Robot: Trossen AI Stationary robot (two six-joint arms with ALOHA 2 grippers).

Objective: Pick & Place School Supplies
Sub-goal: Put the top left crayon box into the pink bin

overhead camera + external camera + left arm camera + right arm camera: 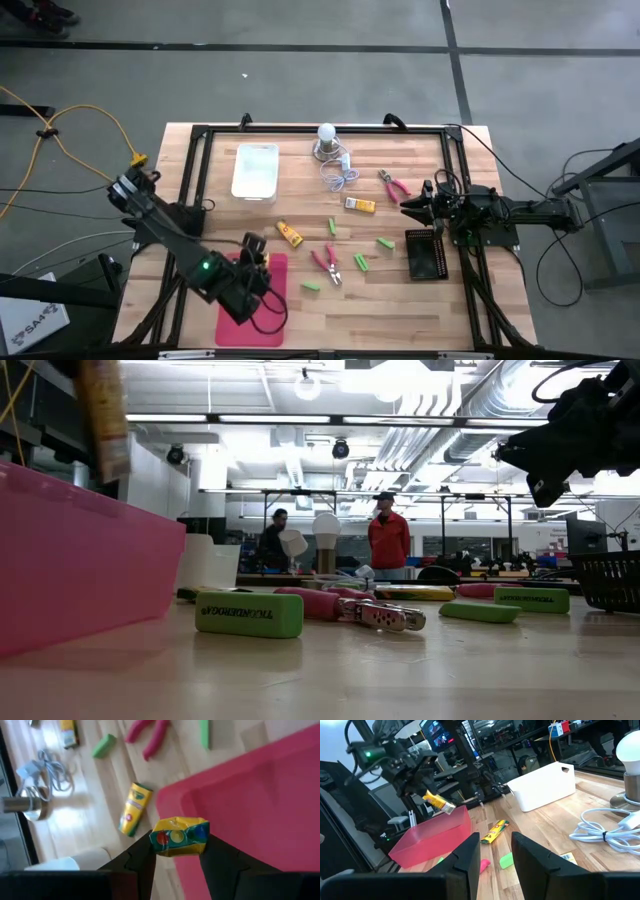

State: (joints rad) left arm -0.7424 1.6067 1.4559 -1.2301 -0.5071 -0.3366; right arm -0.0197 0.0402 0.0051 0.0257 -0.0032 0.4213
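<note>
My left gripper (176, 851) is clamped on a crayon box (179, 837), gripped by one end, held above the far rim of the pink bin (260, 805).

Risk 1: the box sits right over the bin's edge, not its middle. If I let go here, I judge it clips the rim and tips out onto the table (420, 310).

Risk 2: end-only grip. In the right wrist view the box (439, 803) hangs tilted off my fingers. A quick move could swing it or let it slip.

Just beside the bin: a second crayon box (133, 809) on the wood, so a fall outward may knock it.

Farther from the bin: green erasers (311, 286), pink pliers (326, 262), then a third crayon box (360, 205) and second pliers (394, 186). All still to collect.

Well away from the bin: my right gripper (495, 851) waits with fingers apart, holding nothing, by the black basket (424, 254). White bin (255, 171) and the bulb with cord (328, 140) sit at the far side, no conflict.
</note>
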